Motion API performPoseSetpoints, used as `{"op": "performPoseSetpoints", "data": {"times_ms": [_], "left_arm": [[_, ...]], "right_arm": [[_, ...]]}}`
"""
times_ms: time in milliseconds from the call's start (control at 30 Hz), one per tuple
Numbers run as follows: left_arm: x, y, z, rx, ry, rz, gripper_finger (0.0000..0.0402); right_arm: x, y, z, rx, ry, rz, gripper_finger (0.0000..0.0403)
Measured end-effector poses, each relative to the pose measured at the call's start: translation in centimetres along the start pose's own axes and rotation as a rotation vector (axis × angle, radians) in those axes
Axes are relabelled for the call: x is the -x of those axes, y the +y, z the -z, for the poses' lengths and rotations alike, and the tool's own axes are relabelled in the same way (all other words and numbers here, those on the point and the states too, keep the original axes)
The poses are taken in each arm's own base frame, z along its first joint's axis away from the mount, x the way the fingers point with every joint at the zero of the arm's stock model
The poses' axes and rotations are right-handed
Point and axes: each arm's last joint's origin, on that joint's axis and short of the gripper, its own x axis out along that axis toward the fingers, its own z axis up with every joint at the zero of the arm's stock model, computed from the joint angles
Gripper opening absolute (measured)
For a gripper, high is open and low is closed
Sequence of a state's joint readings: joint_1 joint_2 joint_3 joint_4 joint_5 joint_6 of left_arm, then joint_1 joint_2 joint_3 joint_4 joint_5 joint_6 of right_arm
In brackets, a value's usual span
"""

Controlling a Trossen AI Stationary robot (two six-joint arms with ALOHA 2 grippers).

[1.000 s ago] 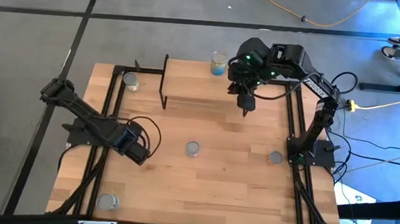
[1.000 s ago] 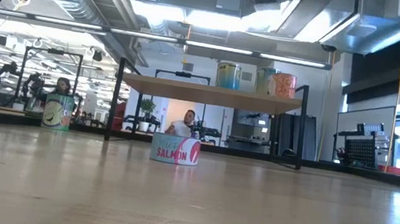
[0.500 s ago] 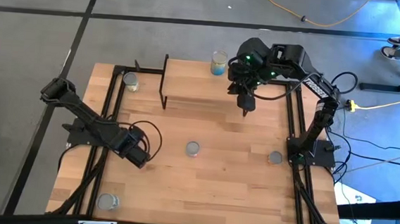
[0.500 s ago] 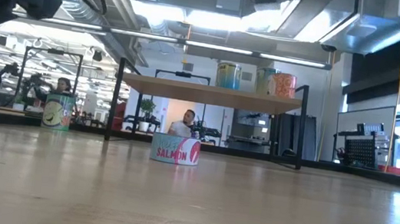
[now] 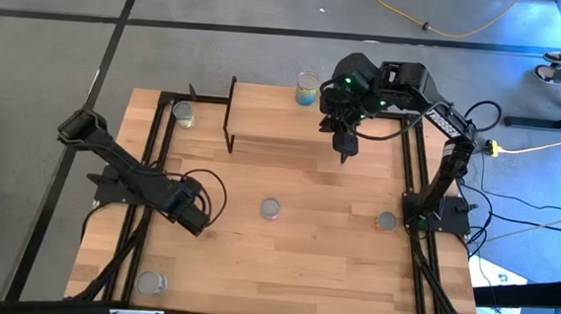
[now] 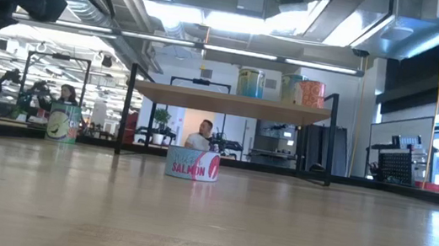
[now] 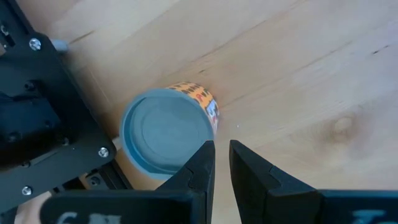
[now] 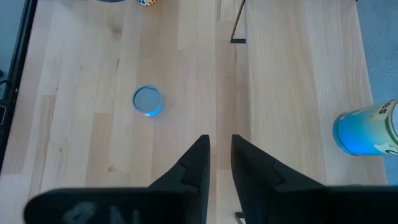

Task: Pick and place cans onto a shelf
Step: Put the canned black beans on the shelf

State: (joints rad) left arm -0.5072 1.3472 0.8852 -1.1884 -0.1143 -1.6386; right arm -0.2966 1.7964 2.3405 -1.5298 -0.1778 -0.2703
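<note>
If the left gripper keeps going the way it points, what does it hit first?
Probably the bare table just beside the can. The left gripper points down with fingers nearly closed, the can off to one side; depth is unclear.

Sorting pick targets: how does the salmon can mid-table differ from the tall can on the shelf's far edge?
The salmon can is squat and wide; the tall can stands clearly higher than its width. The salmon can sits on the tabletop in open space; the tall can sits on the shelf, beside the right gripper. The salmon can's label shows red and light blue; the tall can's looks blue. Both are upright with silvery tops.
</note>
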Motion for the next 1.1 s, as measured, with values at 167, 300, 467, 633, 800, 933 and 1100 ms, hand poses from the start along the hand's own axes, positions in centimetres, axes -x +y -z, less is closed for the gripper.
{"op": "performPoseSetpoints", "data": {"times_ms": [167,300,467,633,800,933,1100], "left_arm": [[-0.5,-0.4,0.1,-0.004,-0.001,-0.032,0.0043],[-1.0,-0.6,0.2,-0.007,-0.001,-0.059,0.0043],[-1.4,-0.7,0.2,-0.011,0.004,-0.101,0.0043],[-2.0,-0.9,0.4,-0.015,0.017,-0.142,0.0043],[-2.5,-1.2,0.5,-0.017,0.023,-0.169,0.0043],[-2.6,-1.3,0.5,-0.018,0.023,-0.176,0.0043],[-2.6,-1.3,0.5,-0.018,0.024,-0.175,0.0038]], "right_arm": [[0.0,0.0,0.0,0.000,0.000,0.000,0.0067],[0.0,0.0,0.0,0.000,0.000,0.000,0.0067],[0.0,0.0,0.0,0.000,0.000,0.000,0.0067],[0.0,0.0,0.0,0.000,0.000,0.000,0.0067],[0.0,0.1,0.0,0.008,-0.007,-0.032,0.0067],[0.0,0.4,-0.1,0.054,-0.038,-0.133,0.0067],[0.1,0.6,-0.2,0.068,-0.065,-0.215,0.0067]]}}
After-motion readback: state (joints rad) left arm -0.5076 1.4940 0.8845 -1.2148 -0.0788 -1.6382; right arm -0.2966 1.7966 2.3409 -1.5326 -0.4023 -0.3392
